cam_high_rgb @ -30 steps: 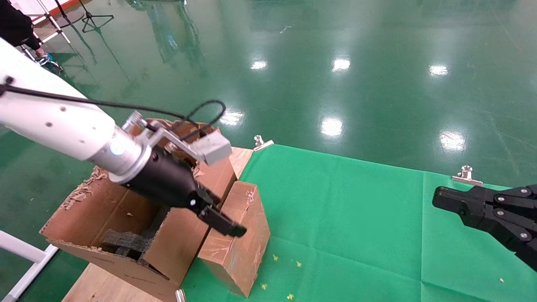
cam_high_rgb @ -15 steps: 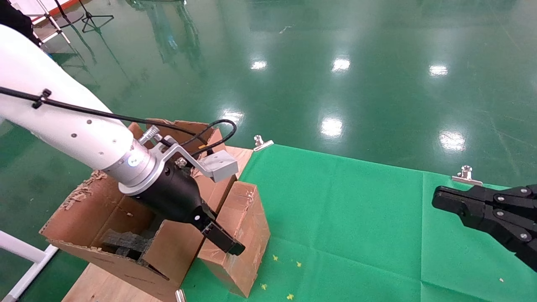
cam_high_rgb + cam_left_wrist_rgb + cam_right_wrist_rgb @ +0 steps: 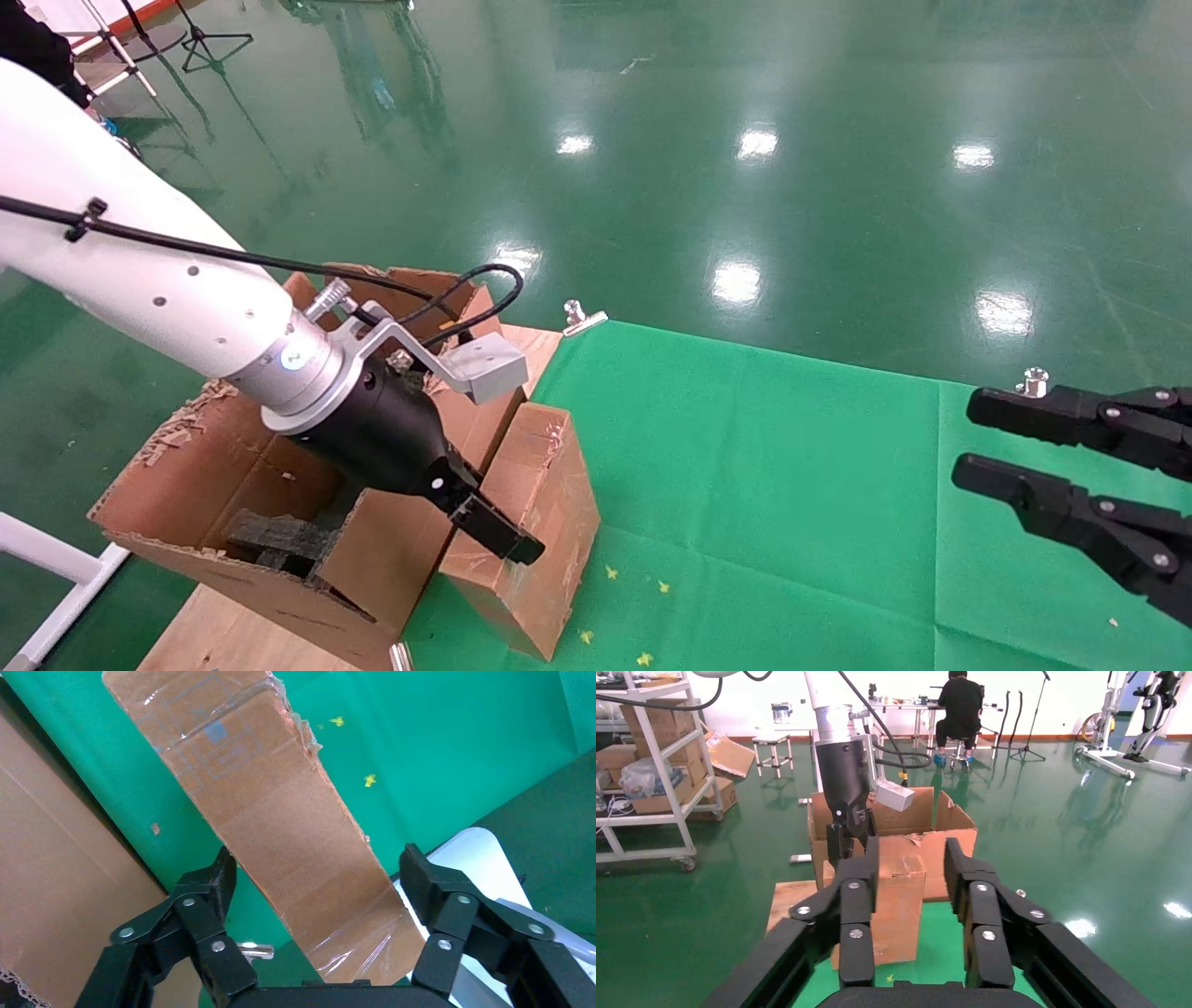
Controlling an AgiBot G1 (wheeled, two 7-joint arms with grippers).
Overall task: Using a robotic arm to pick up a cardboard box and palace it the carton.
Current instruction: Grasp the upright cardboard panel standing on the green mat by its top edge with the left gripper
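Observation:
The cardboard box (image 3: 559,485) stands upright on the green cloth, a small gap away from the carton's (image 3: 242,461) side. Black foam shows inside the carton. The robotic arm is my left one. Its gripper (image 3: 494,531) is open and lowered over the box's near upper edge. In the left wrist view the taped box (image 3: 281,811) runs between the spread fingers (image 3: 221,874), with a small gap on each side. My right gripper (image 3: 964,438) hangs open at the table's right edge, far from the box. In its own view the right gripper (image 3: 910,864) frames the distant box (image 3: 898,903) and carton (image 3: 912,811).
A green cloth (image 3: 792,485) covers the table, held by metal clips (image 3: 582,317) at its far edge. The carton rests on a wooden board (image 3: 233,643) left of the cloth. A shelf rack (image 3: 652,762) and a seated person (image 3: 961,706) are far behind.
My right gripper has gone from shut to open. My left gripper dropped a little lower over the box early on and has hardly moved since.

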